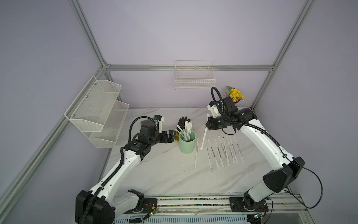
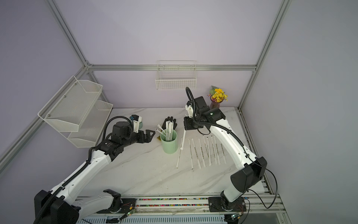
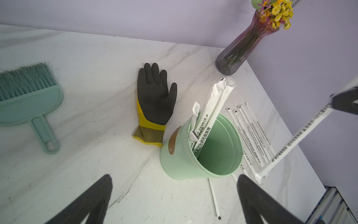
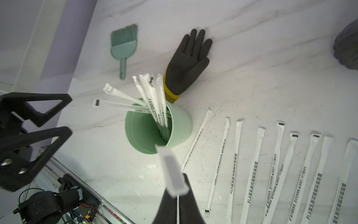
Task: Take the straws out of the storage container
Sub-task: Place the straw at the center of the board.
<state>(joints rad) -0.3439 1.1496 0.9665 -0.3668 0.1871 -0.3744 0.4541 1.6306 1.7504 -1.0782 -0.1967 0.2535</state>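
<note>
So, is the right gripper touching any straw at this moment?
Touching. The right wrist view shows the right gripper shut on one straw, pinching it partway along.

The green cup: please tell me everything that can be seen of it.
The storage container is a pale mint-green, smooth, round cup, plastic by its look, with a brown tab at its rim. It stands upright on the marble table, open at the top. A few wrapped straws lean inside and stick out above the rim; much of the inside is bare. The open left gripper is beside it, apart.
</note>
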